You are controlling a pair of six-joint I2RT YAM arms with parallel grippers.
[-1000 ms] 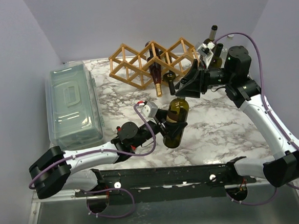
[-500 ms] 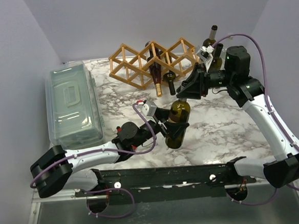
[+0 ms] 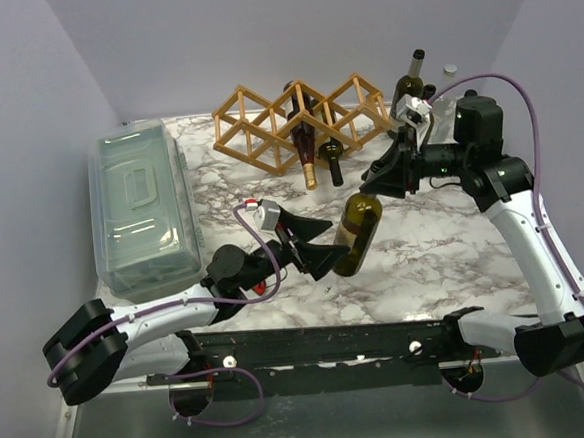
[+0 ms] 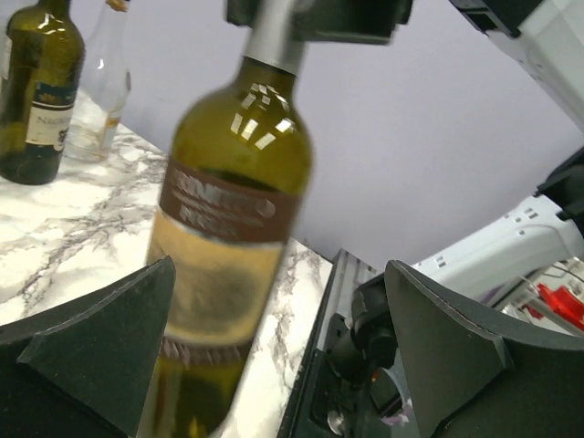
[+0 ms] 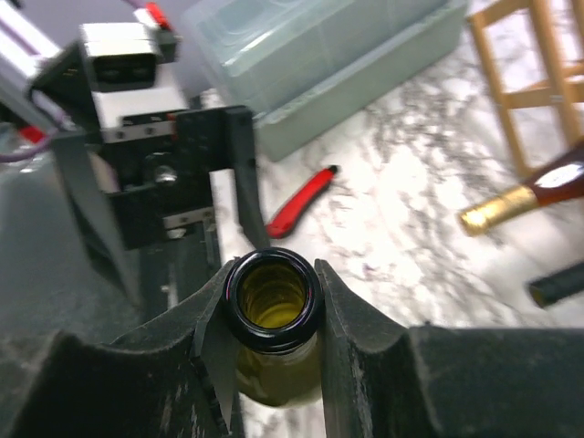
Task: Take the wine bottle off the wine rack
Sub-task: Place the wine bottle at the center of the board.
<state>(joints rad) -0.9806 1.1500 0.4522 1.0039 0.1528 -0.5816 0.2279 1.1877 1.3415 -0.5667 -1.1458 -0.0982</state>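
My left tool [image 3: 319,245] has let go and now stands spread wide, drawn back to the lower left of the wine bottle [image 3: 357,232]. My right tool [image 5: 274,292] now pinches its neck. The olive-green, brown-labelled bottle sits tilted mid-frame over the worktop [image 3: 444,238], well apart from the wine rack [image 3: 266,131].

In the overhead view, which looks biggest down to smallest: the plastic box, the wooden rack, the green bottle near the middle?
1. plastic box, barely ahead
2. wooden rack, nearly alike in spread
3. green bottle, clearly smallest
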